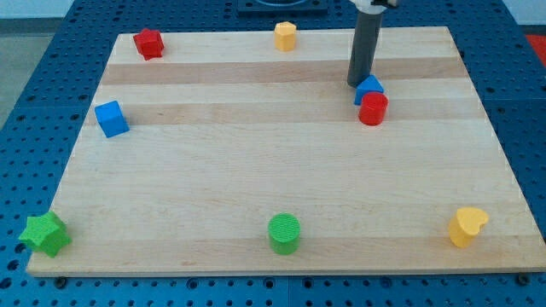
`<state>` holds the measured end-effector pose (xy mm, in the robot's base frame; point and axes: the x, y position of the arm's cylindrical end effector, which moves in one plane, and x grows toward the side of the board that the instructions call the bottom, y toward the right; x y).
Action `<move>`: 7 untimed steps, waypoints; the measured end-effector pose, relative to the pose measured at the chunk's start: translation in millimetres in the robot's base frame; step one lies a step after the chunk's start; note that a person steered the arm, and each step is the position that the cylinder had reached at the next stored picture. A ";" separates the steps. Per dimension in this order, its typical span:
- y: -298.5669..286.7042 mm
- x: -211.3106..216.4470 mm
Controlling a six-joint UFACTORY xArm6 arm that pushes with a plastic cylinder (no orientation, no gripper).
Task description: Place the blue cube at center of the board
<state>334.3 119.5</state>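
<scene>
Standing at the view's upper right, my tip [356,83] has no jaws; the blue cube [112,118] lies well apart to its left, with the centre of the board [273,175] between them.

Straight dark grey rod under a white collar, my tip [357,83] blunt.

Centre of board [281,162]: bare wood, nothing stands on it from where I watch.
Blue cube [111,118]: sits alone near the view's left edge; open wood lies between it and the centre.
My tip [356,83]: at the view's upper right, touching a small blue block [369,86], with a red cylinder [373,109] right below that.
Rim obstacles: red star [148,43], yellow block [285,36], green star [44,234], green cylinder [285,234], yellow heart [467,227].
</scene>
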 end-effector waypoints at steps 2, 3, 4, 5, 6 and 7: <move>-19.8 -5.9; -92.1 -6.6; -190.6 -6.6; -298.3 -3.1; -397.4 22.9; -424.0 54.8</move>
<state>389.0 -304.5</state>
